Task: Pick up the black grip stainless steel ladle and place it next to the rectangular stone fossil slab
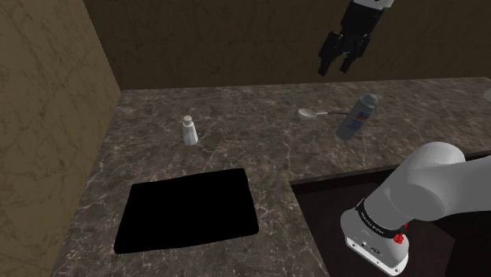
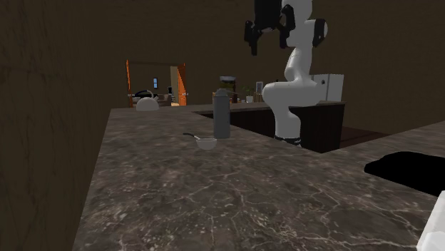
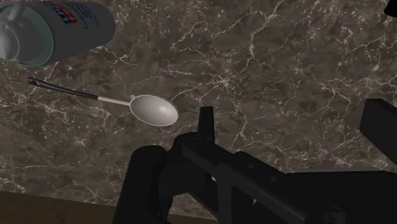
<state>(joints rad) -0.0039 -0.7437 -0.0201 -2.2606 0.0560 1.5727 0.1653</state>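
The ladle [image 1: 319, 113] is found flat on the table [image 1: 236, 157], just beside a grey bottle [image 1: 358, 116], right of centre in the shoulder view. The gripper [image 1: 335, 68] is poised high above, fingers apart. The thin handle should be straddled crosswise and the bottle avoided.

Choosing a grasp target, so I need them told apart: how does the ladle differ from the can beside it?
The ladle lies flat; the can stands upright. The ladle is a thin dark handle with a pale bowl; the can is a thick grey cylinder with a label. The can rises well above the ladle. Both rest on the marbled counter, close together.
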